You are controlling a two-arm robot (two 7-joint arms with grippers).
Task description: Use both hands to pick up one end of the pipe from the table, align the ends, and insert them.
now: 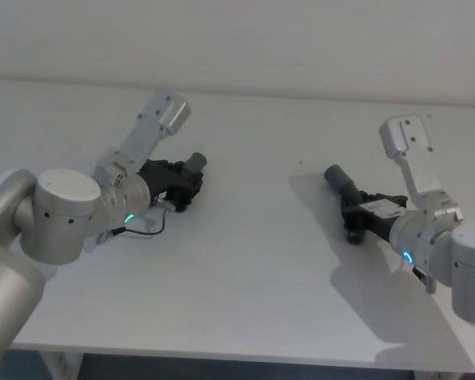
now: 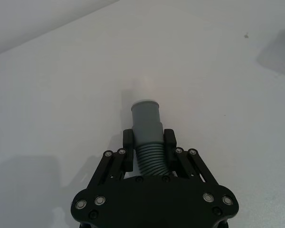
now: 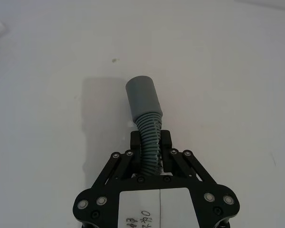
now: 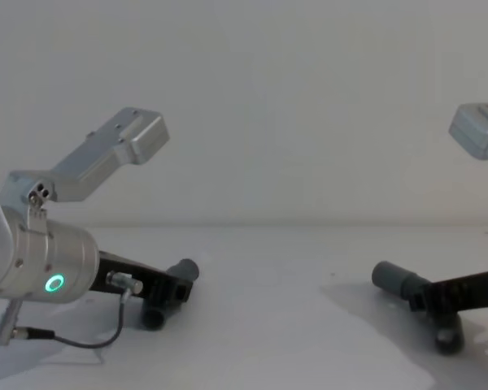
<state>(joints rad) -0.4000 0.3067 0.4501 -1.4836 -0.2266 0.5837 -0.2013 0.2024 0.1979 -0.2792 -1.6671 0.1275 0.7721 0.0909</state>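
White table; pipe partly behind fingers.

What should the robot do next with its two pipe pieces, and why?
Probably bring both grippers toward the middle so the ends face each other. The left gripper is shut on one pipe piece, the right gripper on the other piece, yet they sit far apart on the table.

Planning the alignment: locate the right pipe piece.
Head view: the right pipe piece is right of centre, clamped in the right gripper, apart from the left pipe piece in the left gripper.
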